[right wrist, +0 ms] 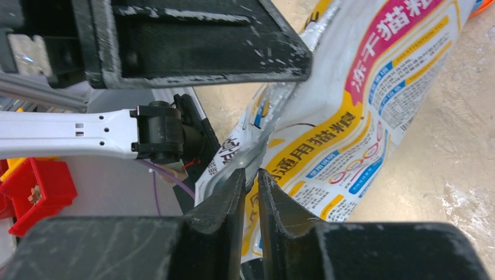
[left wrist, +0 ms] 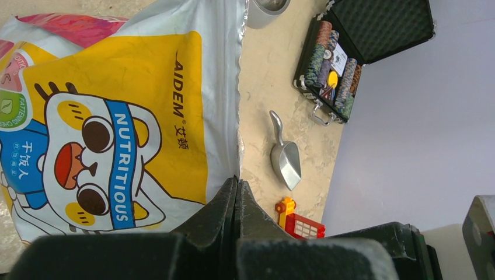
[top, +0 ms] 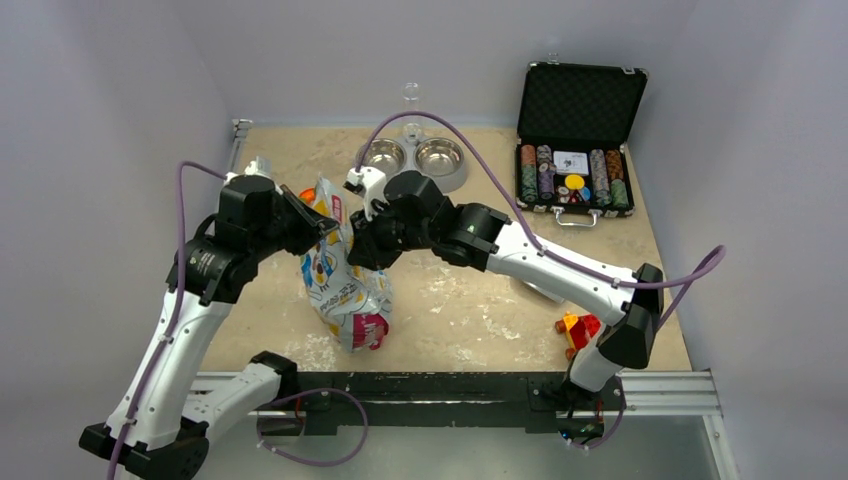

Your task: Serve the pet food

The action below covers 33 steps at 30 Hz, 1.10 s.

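No pet food shows in any view. The white, pink and yellow printed foil bag (top: pixel 345 285) stands upright left of the table's middle. My left gripper (top: pixel 328 228) is shut on the bag's upper side edge; the left wrist view shows its jaws (left wrist: pixel 237 182) pressed together on the foil seam of the bag (left wrist: pixel 117 116). My right gripper (top: pixel 362 248) is at the bag's top from the right. In the right wrist view its jaws (right wrist: pixel 251 172) stand a narrow slit apart, with the silver rim of the bag (right wrist: pixel 350 116) at their tips.
A steel double bowl (top: pixel 415 160) sits at the back centre with a clear glass (top: pixel 411 95) behind it. An open poker chip case (top: pixel 575 150) is at the back right. A metal scoop (left wrist: pixel 285 160) lies on the table. A red and yellow toy (top: pixel 578 328) sits near the right arm's base.
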Available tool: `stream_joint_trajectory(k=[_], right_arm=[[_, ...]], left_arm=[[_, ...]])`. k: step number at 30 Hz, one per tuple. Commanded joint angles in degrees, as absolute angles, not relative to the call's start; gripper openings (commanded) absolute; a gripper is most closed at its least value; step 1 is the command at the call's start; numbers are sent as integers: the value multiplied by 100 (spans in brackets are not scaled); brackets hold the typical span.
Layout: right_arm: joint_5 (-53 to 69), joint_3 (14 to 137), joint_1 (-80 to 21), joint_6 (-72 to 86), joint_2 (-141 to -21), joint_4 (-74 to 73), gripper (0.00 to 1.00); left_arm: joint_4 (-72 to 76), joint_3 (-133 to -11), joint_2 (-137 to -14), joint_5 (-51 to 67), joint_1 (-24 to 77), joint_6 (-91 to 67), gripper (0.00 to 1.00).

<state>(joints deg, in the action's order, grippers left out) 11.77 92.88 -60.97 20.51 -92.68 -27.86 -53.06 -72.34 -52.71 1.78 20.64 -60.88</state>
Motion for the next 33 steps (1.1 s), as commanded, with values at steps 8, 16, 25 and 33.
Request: stream_joint_trajectory(k=[8, 16, 25, 33], right_arm=[[576, 9969, -6328, 2166, -9725, -3781, 29], [104, 10292, -6319, 2286, -9993, -4311, 1], [354, 10270, -6322, 2104, -9783, -3787, 0], [633, 10138, -6319, 2118, -9629, -3523, 0]], left_arm=[[-5072, -7612, -5253, 762, 2083, -6284, 0], [-5613, -7786, -5202, 410, 2088, -6156, 0], [-6639, -7984, -4851, 286, 2092, -5437, 54], [-6214, -7139, -4518, 1124, 2120, -5360, 38]])
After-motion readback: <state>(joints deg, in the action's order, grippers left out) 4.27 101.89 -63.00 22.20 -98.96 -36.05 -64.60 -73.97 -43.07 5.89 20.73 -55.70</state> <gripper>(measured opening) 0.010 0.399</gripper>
